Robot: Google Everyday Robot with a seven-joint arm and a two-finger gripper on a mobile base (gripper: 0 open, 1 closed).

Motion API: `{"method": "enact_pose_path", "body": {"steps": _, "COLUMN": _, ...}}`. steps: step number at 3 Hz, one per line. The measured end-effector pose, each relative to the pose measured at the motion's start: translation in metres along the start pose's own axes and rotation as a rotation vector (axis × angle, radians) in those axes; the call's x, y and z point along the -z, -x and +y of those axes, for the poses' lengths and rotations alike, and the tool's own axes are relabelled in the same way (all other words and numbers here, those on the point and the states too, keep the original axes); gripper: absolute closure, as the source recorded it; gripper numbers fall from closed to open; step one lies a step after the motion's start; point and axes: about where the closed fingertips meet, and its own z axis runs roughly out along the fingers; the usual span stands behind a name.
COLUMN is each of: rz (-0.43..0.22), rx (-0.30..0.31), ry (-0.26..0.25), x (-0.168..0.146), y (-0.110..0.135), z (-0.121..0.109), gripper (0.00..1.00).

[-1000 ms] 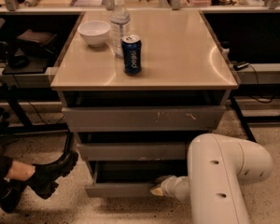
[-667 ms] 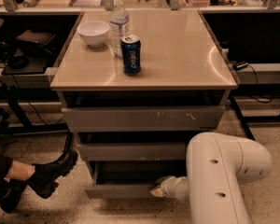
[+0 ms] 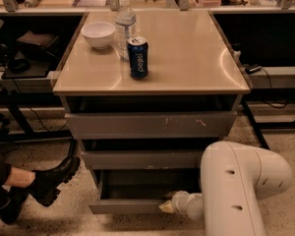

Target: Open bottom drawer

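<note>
The bottom drawer (image 3: pixel 125 207) is the lowest of three grey drawers under the beige table. It stands pulled out toward me, and its shallow tray (image 3: pixel 137 188) shows behind the plain front panel. My gripper (image 3: pixel 168 206) sits at the right end of that panel, at its top edge, on the end of the white arm (image 3: pixel 236 191). The middle drawer front (image 3: pixel 142 160) and the wide scratched top drawer front (image 3: pixel 150 125) are above it.
On the beige tabletop (image 3: pixel 187 53) stand a blue can (image 3: pixel 137 58), a water bottle (image 3: pixel 125 26) and a white bowl (image 3: pixel 98 34). A person's black boot (image 3: pixel 49 181) rests on the floor at the left. Dark shelving and cables flank the table.
</note>
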Motion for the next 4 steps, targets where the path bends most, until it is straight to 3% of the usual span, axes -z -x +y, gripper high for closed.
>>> {"method": "enact_pose_path", "body": {"steps": 2, "rz": -0.009, "rx": 0.006, "ry": 0.011, "x": 0.006, "y": -0.002, "z": 0.012, "gripper": 1.00}}
{"method": "enact_pose_path", "body": {"steps": 3, "rz": -0.013, "rx": 0.007, "ry": 0.032, "x": 0.011, "y": -0.019, "z": 0.033, "gripper": 1.00}}
{"method": "enact_pose_path", "body": {"steps": 4, "rz": -0.013, "rx": 0.007, "ry": 0.032, "x": 0.016, "y": -0.014, "z": 0.033, "gripper": 1.00}}
